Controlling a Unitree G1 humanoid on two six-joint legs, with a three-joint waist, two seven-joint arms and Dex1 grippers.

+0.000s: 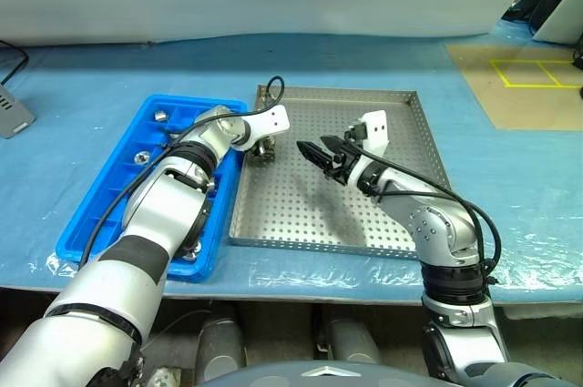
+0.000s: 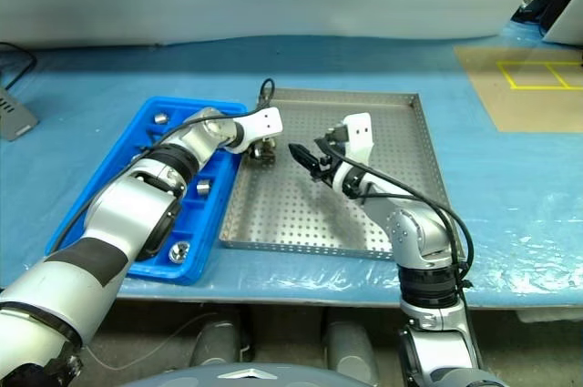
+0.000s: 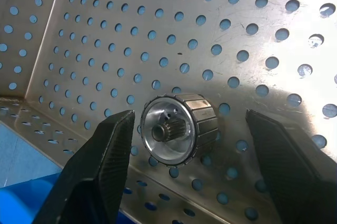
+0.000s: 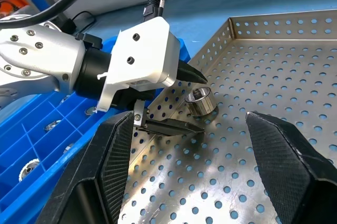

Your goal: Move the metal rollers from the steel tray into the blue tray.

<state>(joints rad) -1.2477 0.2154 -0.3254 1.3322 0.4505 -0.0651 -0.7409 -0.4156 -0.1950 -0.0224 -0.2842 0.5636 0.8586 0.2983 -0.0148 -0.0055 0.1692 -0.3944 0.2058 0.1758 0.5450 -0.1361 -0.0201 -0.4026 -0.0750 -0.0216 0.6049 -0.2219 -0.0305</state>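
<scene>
Right now one metal roller (image 3: 179, 132) stands on end on the perforated floor of the steel tray (image 1: 401, 178), close to the rim that faces the blue tray (image 1: 109, 196). The left gripper (image 4: 181, 103) is down at it, its two black fingers apart with the roller between them and a gap showing on each side, so nothing is clamped yet. The right gripper (image 1: 321, 152) hangs above the middle of the steel tray, away from the roller, with its fingers also spread and nothing between them.

Several other rollers (image 2: 204, 187) already sit in compartments of the blue tray.

Judging by its look, the roller is solid polished metal: stiff, probably heavy for its size, and slick. It will not deform, so a firm squeeze should do no harm, but a light or off-centre pinch could let it squirt out or roll across the tray floor. The ribbed outer band looks like the best place to take hold, with the fingers on opposite sides of the curved wall and centred along its length. The smooth end face with the toothed centre shaft offers less purchase.
</scene>
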